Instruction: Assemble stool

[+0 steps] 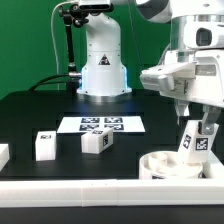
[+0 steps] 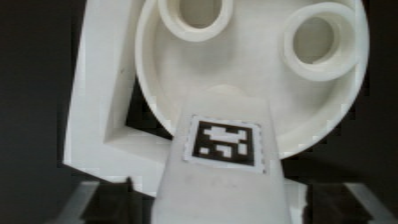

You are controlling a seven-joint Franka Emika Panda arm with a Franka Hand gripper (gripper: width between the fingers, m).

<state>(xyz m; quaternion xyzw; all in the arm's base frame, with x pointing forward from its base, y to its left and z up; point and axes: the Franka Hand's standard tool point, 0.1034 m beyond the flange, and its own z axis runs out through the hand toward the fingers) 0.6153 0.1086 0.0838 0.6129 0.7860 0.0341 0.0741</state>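
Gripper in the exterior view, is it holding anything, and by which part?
The gripper holds nothing yet, its open fingers are around the upper end of one tagged leg block; the block's lower end is down at the round seat.

1. The exterior view sits off the arm, just beyond the near edge of the black surface and a little above it. It faces across to the robot base at the far side.
2. It stands well back. The marker board lies mid-picture, the border rail runs along the near edge, and the arm is cut off by the upper edge on the exterior view's right.
3. The wrist view rides on the wrist and looks along the claw from very near. The leg block and the seat fill the picture, slightly blurred.
4. Both views share the leg block and the seat, which are small at the exterior view's lower right.
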